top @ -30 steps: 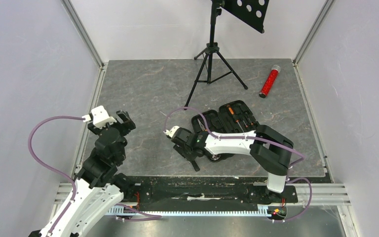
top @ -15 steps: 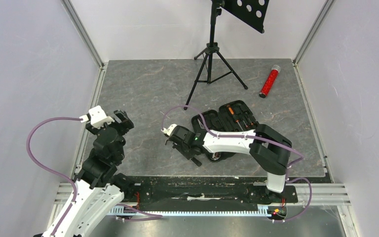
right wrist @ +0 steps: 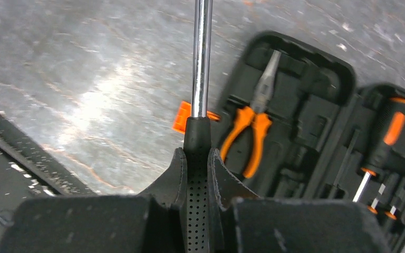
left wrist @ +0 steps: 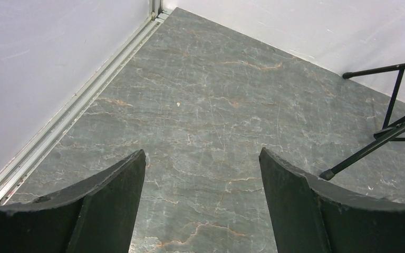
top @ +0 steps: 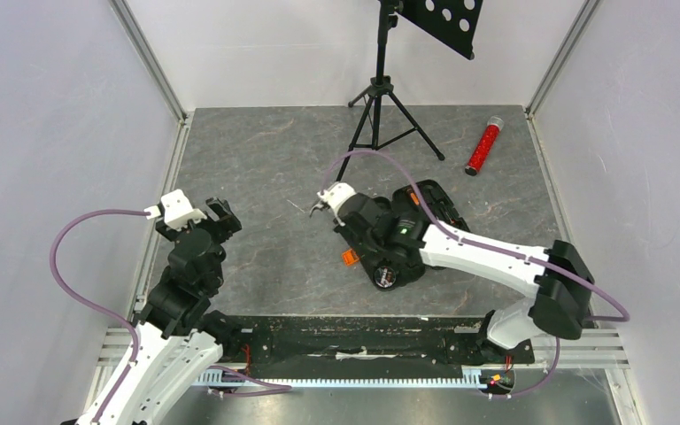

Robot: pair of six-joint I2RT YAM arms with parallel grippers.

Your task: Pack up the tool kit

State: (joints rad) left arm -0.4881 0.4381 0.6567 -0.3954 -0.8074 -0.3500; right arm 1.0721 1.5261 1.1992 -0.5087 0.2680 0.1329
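Tool kit (top: 432,202) lay open in the middle of the table (top: 257,159), and within the last second the right gripper (right wrist: 196,158), clamped on a hammer (right wrist: 201,58), had swung from beside it to above it, probably poised for slotting, while the left gripper (left wrist: 201,174) hung wide open, empty.
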